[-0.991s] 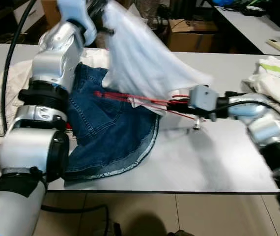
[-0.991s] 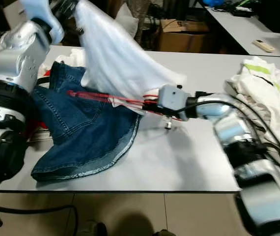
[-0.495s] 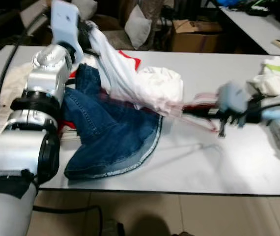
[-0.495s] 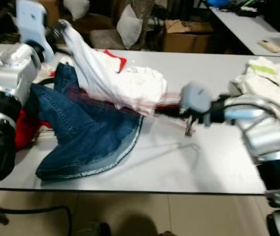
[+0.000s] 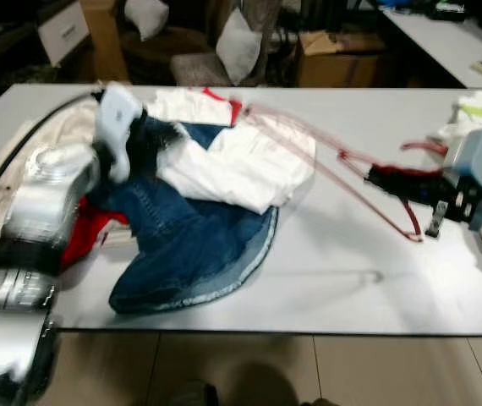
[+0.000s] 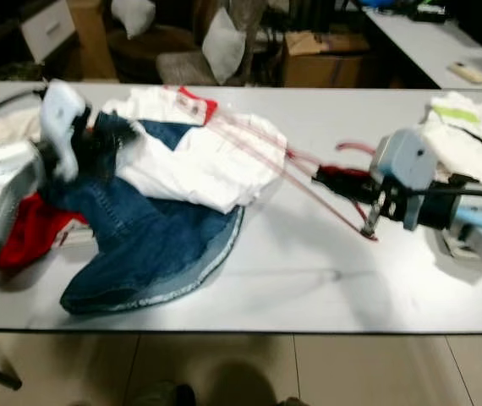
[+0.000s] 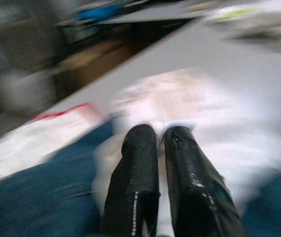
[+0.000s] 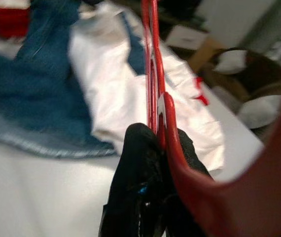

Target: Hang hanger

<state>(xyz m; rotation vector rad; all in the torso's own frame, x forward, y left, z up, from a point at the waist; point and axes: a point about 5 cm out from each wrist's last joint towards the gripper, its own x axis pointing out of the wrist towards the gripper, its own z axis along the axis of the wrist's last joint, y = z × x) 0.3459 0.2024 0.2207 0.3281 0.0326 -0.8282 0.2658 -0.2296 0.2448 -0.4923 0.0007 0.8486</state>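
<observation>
Main risk, as I judged it: the red hanger (image 5: 342, 161) was gripped only near its hook end, so the long frame could twist or slip out of the right hand (image 6: 336, 178) if the arm swung fast (the blur on the frame suggested it was moving). A second risk: the far tip of the hanger reached over the white garment (image 5: 241, 165) and could snag cloth and drag the pile w/ it. Third: the left hand (image 7: 158, 140) was right by that same white garment, so any pull from there could tangle fabric w/ the hanger.

Right hand: fingers (image 8: 140, 163) clenched on the red hanger, pinching the thin wire between them, w/ the curved hook section passing close by the wrist cam. The hanger ran away from this hand, out over the bench (image 5: 359, 279) toward the clothes; most of it looked lifted off the surface, though I couldn't be sure the far tip was clear of the cloth.

Left hand: the two black fingers lay almost together, only a thin gap between; they were up in the air at the white garment's edge, just beside the blue denim skirt (image 5: 190, 254). Whether cloth was actually pinched between them I couldn't tell, too blurred.

No rail or rod to hang on was visible near either hand, so hanging looked some way off.
</observation>
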